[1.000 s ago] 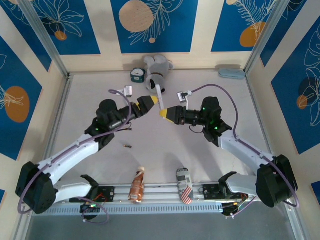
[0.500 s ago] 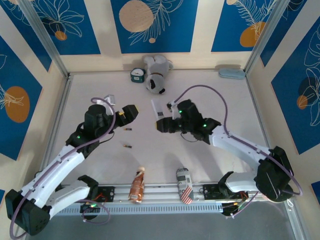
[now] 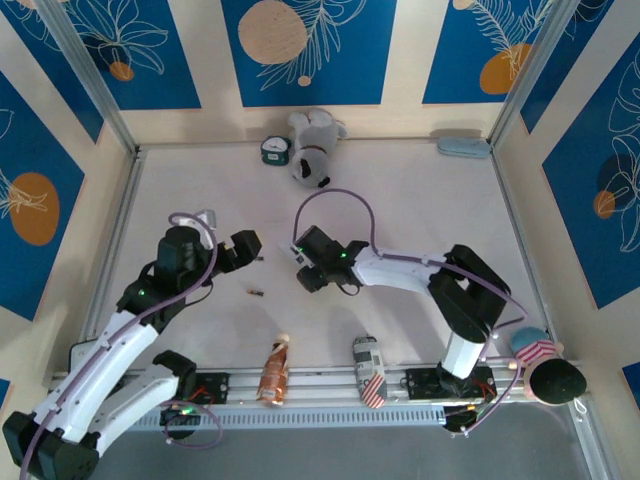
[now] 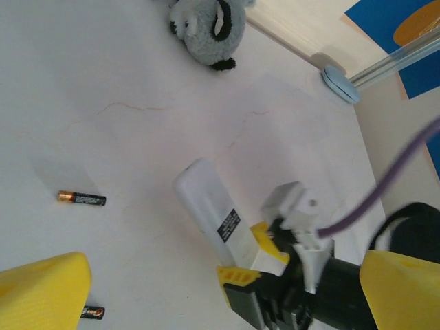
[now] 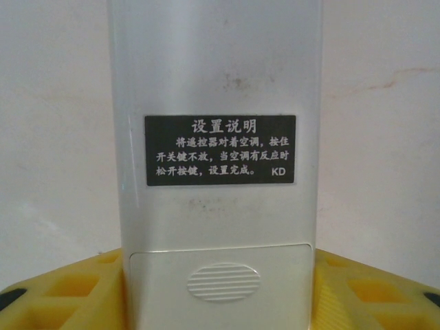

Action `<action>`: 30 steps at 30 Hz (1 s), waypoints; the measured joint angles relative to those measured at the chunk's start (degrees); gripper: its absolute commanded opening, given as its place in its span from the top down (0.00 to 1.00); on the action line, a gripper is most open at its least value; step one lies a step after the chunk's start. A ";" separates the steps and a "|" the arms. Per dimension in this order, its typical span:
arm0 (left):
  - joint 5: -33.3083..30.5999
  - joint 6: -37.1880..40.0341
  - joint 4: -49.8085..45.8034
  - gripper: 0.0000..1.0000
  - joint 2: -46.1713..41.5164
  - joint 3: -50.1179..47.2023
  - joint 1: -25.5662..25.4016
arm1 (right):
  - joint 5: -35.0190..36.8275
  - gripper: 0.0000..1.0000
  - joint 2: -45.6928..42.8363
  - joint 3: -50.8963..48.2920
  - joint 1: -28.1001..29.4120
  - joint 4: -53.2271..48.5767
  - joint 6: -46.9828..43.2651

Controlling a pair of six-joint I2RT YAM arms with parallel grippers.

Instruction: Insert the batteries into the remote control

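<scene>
The remote control (image 5: 216,137) is white and turned back-side up, showing a black label and a ridged battery cover (image 5: 223,282) that is closed. My right gripper (image 5: 220,292) is shut on its lower end, a yellow finger (image 5: 65,292) pressed to each side. In the left wrist view the remote control (image 4: 206,206) slants low over the table in the right gripper (image 4: 265,265). Two batteries lie loose on the table, one (image 4: 81,199) to the left of the remote and one (image 4: 91,312) nearer. My left gripper (image 3: 247,246) stands open and empty just left of the right gripper (image 3: 306,268).
A grey plush toy (image 3: 312,148) and a small clock (image 3: 274,150) sit at the back wall. A blue-grey case (image 3: 463,147) lies in the back right corner. A bottle (image 3: 273,370) and a can (image 3: 368,372) lie by the near rail.
The right gripper has carried the remote down and toward the near left, close to the table. The left gripper has pulled back to the left and stayed open.
</scene>
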 measured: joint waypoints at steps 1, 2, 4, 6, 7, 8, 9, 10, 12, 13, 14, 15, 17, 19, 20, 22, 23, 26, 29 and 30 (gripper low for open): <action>-0.02 0.26 -0.33 0.00 -0.50 -0.13 0.02 | 0.24 0.43 1.14 0.44 0.15 -0.17 -0.96; -0.07 0.33 -0.70 0.00 -1.09 -0.37 0.04 | 0.39 0.43 2.14 0.68 0.33 -0.15 -1.90; -0.04 0.37 -0.79 0.00 -2.08 -1.16 0.09 | 0.28 0.42 3.21 0.74 0.26 -0.22 -3.37; 0.00 0.50 -0.81 0.00 -2.71 -2.16 0.11 | -0.15 0.42 3.56 0.74 -0.09 -0.13 -4.46; 0.02 0.57 -0.83 0.00 -2.80 -2.51 0.13 | -0.26 0.42 3.58 0.74 -0.39 0.02 -4.94; 0.04 0.72 -0.96 0.00 -2.78 -2.75 0.13 | -0.26 0.41 3.58 0.74 -0.76 0.31 -5.44; 0.07 0.87 -1.14 0.00 -2.73 -2.91 0.13 | -0.24 0.41 3.58 0.72 -1.03 0.72 -5.84; 0.09 1.01 -1.36 0.00 -2.73 -2.91 0.15 | -0.24 0.40 3.61 0.70 -1.20 1.09 -6.25; 0.31 1.40 -1.64 0.00 -2.78 -2.91 0.15 | -0.13 0.40 3.61 0.39 -1.57 1.70 -6.99; 0.44 1.60 -1.84 0.00 -2.78 -2.91 0.15 | -0.02 0.39 3.74 0.11 -1.57 2.08 -7.23; 0.46 1.75 -2.01 0.00 -2.78 -2.91 0.15 | -0.02 0.39 4.07 0.04 -1.57 2.23 -7.54; 0.48 1.79 -2.08 0.00 -2.78 -2.93 0.15 | 0.00 0.39 4.52 0.02 -1.55 2.45 -7.76; 0.66 1.79 -2.08 0.00 -2.78 -2.93 0.15 | -0.09 0.38 5.42 0.09 -1.53 3.06 -8.02; 0.94 1.79 -2.05 0.00 -2.78 -2.93 0.15 | 0.20 0.33 5.44 0.09 -1.40 3.13 -8.20; 1.11 1.79 -2.05 0.00 -2.78 -2.99 0.15 | 0.42 0.29 5.46 0.09 -1.40 3.17 -8.24; 1.55 1.77 -2.05 0.00 -2.78 -3.21 0.15 | 0.87 0.25 5.46 0.09 -1.40 3.23 -8.22; 1.57 1.77 -2.08 0.00 -2.78 -3.34 0.15 | 1.05 0.23 5.46 0.09 -1.42 3.23 -8.22; 1.53 1.79 -2.45 0.00 -2.71 -3.48 0.15 | 1.70 0.22 5.42 0.09 -1.46 3.19 -8.11; 1.55 1.79 -2.38 0.00 -2.34 -3.48 0.15 | 1.86 0.22 5.03 0.07 -1.99 2.89 -7.50; 1.55 1.79 -2.23 0.00 -1.99 -3.50 0.15 | 1.73 0.21 4.76 -0.07 -2.25 2.82 -7.08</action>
